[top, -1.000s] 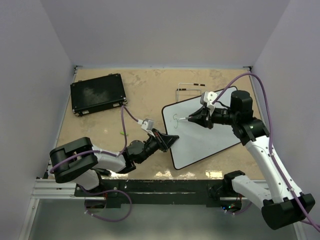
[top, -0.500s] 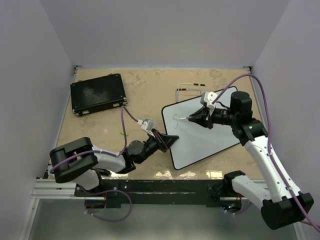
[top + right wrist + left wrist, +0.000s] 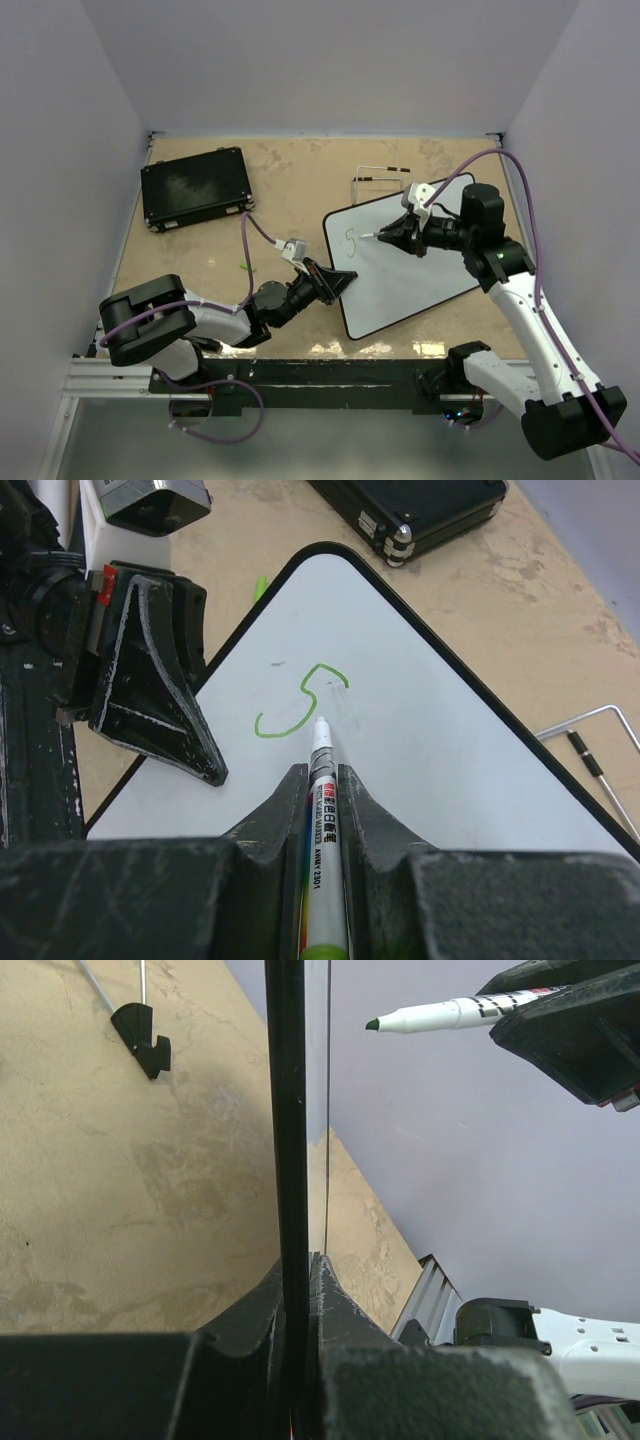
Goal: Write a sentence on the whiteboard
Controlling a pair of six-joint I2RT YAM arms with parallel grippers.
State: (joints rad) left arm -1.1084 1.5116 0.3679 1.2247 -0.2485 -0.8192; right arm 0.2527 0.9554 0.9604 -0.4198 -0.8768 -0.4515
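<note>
Left claw (image 3: 343, 278) clamps whiteboard (image 3: 420, 275), right claw (image 3: 390, 237) marker (image 3: 372, 237)

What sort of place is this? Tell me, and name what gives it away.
Probably a robot lab test cell: plain white walls box in a tan tabletop, two robot arms are mounted on a metal rail at its near edge, and the props are a whiteboard and a black case.

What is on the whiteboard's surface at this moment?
On the whiteboard: one green 5 near a corner. The right gripper holds a marker, tip beside it; the left gripper clamps the edge. What lies under the right gripper in the top view is hidden.
</note>
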